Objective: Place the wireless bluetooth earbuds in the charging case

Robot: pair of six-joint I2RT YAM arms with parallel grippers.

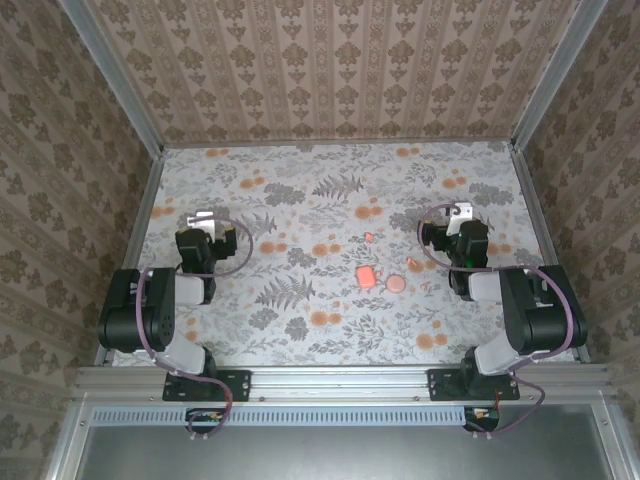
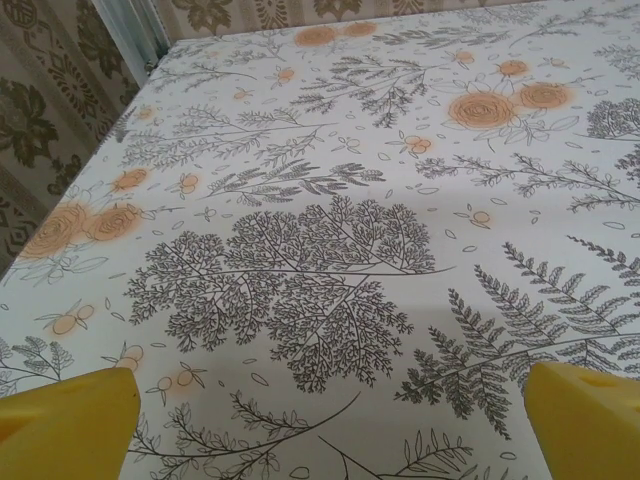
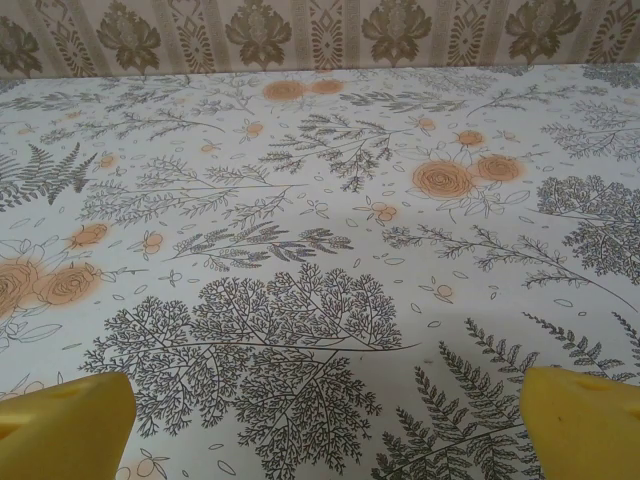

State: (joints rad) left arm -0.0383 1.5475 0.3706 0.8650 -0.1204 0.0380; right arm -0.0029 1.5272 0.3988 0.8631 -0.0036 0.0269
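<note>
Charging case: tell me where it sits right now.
In the top view the charging case lies on the flowered table just right of centre, nearer the right arm, one earbud beyond it and another off to its right.

The table (image 1: 300, 200) has a pale cover printed with grey ferns, trees and orange flowers, and metal rails run along its edges. A salmon case (image 1: 366, 276) lies near the middle, slightly toward the right and near edges. A rounder salmon disc (image 1: 396, 283) sits just beside it on the right; whether the two are joined cannot be told. One bud (image 1: 371, 237) lies toward the far edge from the case. A second bud (image 1: 412, 264) lies near the disc, slightly farther right.
</note>
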